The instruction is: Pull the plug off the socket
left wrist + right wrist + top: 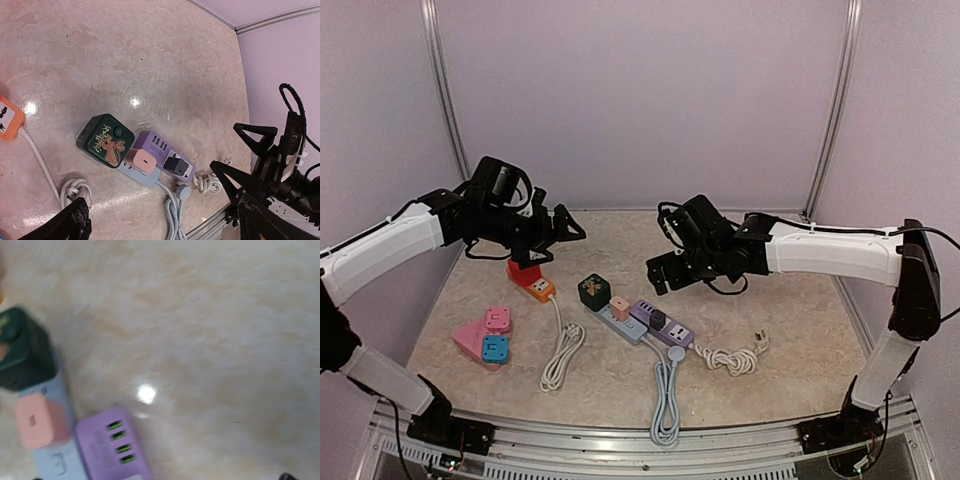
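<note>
Closest to the overhead lens sit the arm bases (445,428) at the bottom edge, and just above them a grey cable (666,400) loops up to the blue-grey strip at centre frame. Touching the purple strip's upper-left end lies the blue-grey strip (622,322), with a green cube (593,290) at its far end.

You have two candidates here: the pink plug (619,307) seated on the blue-grey strip, and the black plug (658,319) on the purple one. Which is meant, you cannot tell from this.

Both strips lie flat, long axes running upper left to lower right. Each plug stands upright on a top face, so its pull line likely points straight up off the table.

Your left gripper (563,240) hangs at upper left over the orange strip (535,286), jaws spread wide, grasping nothing. Your right gripper (657,277) hovers above the purple strip, equally released. Since the strips look loose, one hand probably must pin a strip while the other lifts.
</note>
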